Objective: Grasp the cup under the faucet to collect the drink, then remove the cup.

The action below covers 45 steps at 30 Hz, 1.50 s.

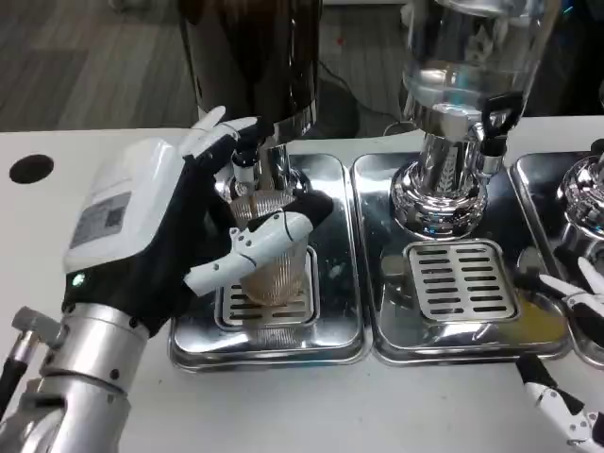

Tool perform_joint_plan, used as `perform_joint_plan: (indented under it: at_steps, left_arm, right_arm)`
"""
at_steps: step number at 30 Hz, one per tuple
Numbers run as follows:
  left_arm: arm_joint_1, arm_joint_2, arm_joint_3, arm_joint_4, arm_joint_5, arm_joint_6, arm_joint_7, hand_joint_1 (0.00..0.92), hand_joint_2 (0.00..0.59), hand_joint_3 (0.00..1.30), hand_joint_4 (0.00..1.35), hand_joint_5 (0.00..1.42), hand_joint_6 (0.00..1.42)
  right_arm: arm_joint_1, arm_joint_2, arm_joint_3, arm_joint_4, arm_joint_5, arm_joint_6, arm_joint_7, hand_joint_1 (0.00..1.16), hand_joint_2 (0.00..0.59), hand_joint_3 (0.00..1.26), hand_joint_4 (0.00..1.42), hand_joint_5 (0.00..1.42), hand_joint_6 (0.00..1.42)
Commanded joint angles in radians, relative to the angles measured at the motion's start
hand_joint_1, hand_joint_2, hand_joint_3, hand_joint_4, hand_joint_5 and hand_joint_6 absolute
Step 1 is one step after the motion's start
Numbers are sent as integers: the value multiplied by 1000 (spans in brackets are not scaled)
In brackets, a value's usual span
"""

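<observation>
Fingertips of my right hand [566, 377] sit at the near right edge, their state untellable, while my left hand [203, 222] wraps the clear ribbed plastic cup [274, 264] mid-wall, light, slippery, crushable I judge, under the dark dispenser's faucet [247, 168].

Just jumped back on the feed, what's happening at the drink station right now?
The left hand is wrapped around the ribbed clear cup, holding it above the grate of the left drip tray, beneath the faucet of the dark dispenser. Whether drink is flowing, I cannot tell. The right hand sits low at the picture's right edge, near the middle drip tray, holding nothing. The clear dispenser next door is untouched.
</observation>
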Motion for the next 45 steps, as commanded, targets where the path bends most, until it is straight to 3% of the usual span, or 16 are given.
perform_joint_plan:
  at_steps: [1, 45]
  left_arm:
    - [51, 19, -27, 36, -22, 22, -84, 3, 71, 273, 212, 757, 934]
    - [55, 34, -36, 40, -44, 19, -93, 20, 80, 273, 212, 757, 916]
  right_arm:
    - [-2, 2, 4, -28, 11, 3, 8, 604, 390, 211, 0, 0, 0]
    - [0, 6, 14, -42, 12, 14, 7, 589, 401, 209, 0, 0, 0]
